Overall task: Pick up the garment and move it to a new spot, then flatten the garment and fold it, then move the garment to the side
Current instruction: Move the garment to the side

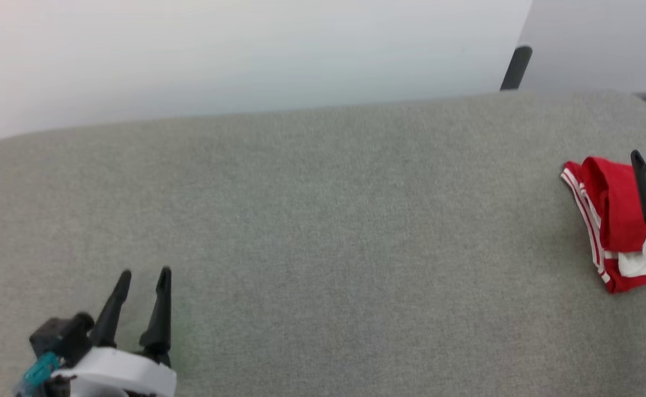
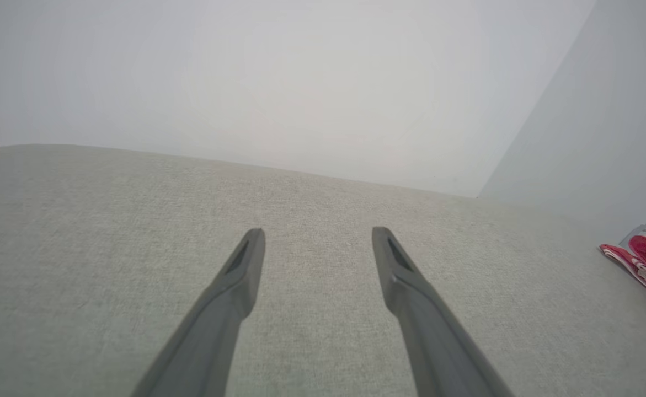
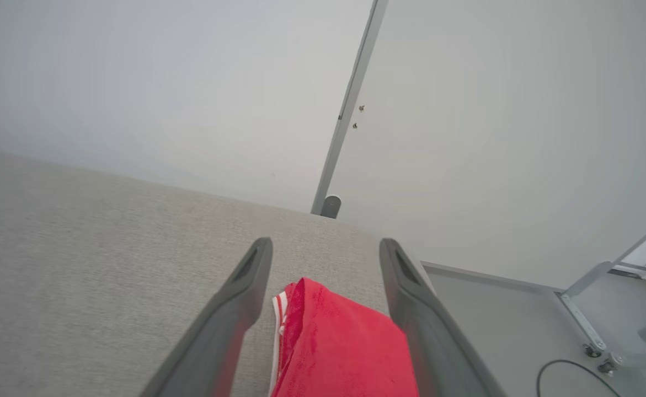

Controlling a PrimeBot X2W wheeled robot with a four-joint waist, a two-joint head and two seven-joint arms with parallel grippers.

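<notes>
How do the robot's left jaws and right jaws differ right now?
Left jaws hover over bare grey surface; right jaws over the folded red garment. Left jaws sit low-left in the head view; right jaws at its right edge. Both are wide open, holding nothing.

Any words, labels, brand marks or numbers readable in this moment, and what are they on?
None can be read.
The garment, folded, shows red-white striped trim but no legible print.
The grey fabric surface, the left gripper and the right gripper carry no lettering.
</notes>
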